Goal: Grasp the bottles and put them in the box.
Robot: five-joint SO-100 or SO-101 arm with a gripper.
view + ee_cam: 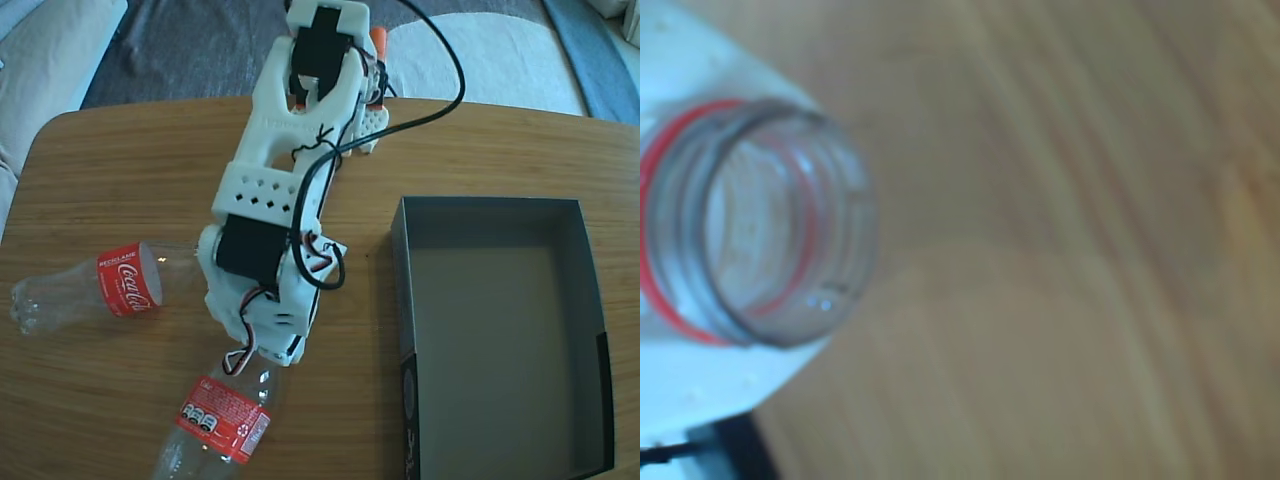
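Fixed view: white arm [290,190] reaches across the wooden table [120,160], wrist down over the neck end of the lower cola bottle [222,420], which lies at the front edge. Second cola bottle [90,288] lies on its side to the left, neck toward the arm. Dark cardboard box [500,330] sits at right, well apart from both. Wrist view, blurred: uncapped bottle mouth [760,220] with a red neck ring against a white gripper part. Claw opening cannot be told.
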